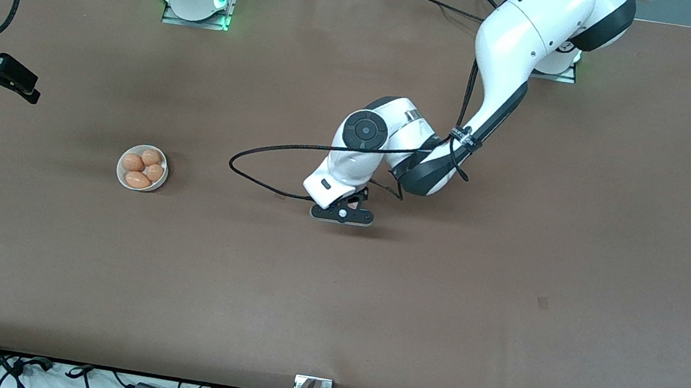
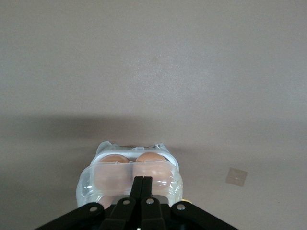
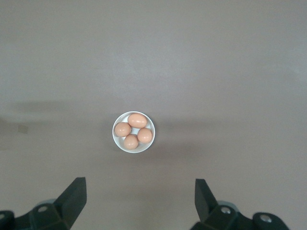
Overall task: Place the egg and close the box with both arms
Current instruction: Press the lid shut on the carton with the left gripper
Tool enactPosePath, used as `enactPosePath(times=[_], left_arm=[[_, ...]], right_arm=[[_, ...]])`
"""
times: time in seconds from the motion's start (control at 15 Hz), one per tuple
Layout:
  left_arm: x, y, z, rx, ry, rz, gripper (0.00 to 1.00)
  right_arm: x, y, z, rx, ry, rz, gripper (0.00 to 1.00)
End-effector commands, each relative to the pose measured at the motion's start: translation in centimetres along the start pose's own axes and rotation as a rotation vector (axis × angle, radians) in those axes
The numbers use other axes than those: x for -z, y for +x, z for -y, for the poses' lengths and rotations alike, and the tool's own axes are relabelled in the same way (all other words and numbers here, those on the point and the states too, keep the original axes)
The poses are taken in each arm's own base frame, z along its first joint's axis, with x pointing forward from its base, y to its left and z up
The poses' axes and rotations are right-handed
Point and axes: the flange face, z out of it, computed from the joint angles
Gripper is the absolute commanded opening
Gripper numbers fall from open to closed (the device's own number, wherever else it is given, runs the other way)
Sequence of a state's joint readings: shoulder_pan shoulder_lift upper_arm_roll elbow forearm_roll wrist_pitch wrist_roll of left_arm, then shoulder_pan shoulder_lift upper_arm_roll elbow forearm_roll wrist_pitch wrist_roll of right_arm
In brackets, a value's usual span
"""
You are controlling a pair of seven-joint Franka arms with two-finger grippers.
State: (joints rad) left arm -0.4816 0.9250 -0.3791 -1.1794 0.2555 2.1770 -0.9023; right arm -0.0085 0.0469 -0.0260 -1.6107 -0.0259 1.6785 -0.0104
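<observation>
Right now the left gripper (image 2: 142, 181), at the bottom middle of its wrist frame, has its fingers pinched together, pressing on the box (image 2: 130, 177) lid; it seems to grasp nothing. Eggs show inside. A skewed push could slide the box or leave the lid unlatched. At the front frame's left edge the right gripper (image 1: 12, 78) waits wide open and empty, the bowl (image 3: 134, 132) under it.

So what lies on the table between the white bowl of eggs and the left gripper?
Only a loop of black cable from the left arm hangs there; the table below is bare between the bowl and the left gripper, per the front view.
</observation>
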Motion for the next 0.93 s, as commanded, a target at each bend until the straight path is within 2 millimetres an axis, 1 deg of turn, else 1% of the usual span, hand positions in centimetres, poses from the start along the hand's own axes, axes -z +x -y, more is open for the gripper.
enactPosePath(times=[0.0,0.13,0.27,0.33,0.4,0.47,0.53,0.6,0.8,0.86], left_arm=[[-0.5,0.2,-0.2,-0.012,-0.003,-0.042,0.00],[-1.2,0.3,-0.4,-0.010,-0.034,-0.058,0.00],[-1.1,0.8,-0.2,0.004,-0.049,-0.066,0.00],[-0.7,0.7,-0.4,0.009,-0.047,-0.062,0.00],[0.1,0.9,-0.2,0.018,-0.030,-0.042,0.00],[0.2,0.3,-0.1,0.018,0.003,-0.001,0.00],[2.4,0.9,-0.1,0.024,0.015,0.000,0.00],[3.2,1.2,-0.1,0.027,0.019,0.001,0.00],[3.3,1.4,0.0,0.046,0.010,0.020,0.00],[2.8,1.2,0.1,0.044,0.017,0.026,0.00]], right_arm=[[0.4,-0.2,0.0,-0.001,0.003,-0.008,1.00],[0.4,-0.2,0.0,-0.001,0.003,-0.010,1.00],[0.4,-0.2,0.0,-0.001,0.003,-0.010,1.00],[0.4,-0.2,0.0,-0.001,0.003,-0.010,1.00],[0.4,-0.2,0.0,-0.001,0.003,-0.010,1.00],[0.4,-0.2,0.0,-0.001,0.003,-0.010,1.00],[0.4,-0.2,0.0,-0.001,0.003,-0.010,1.00],[0.4,-0.2,0.0,-0.001,0.003,-0.010,1.00],[0.4,-0.1,0.0,-0.001,0.001,-0.010,1.00],[0.4,-0.1,0.0,-0.001,0.003,-0.010,1.00]])
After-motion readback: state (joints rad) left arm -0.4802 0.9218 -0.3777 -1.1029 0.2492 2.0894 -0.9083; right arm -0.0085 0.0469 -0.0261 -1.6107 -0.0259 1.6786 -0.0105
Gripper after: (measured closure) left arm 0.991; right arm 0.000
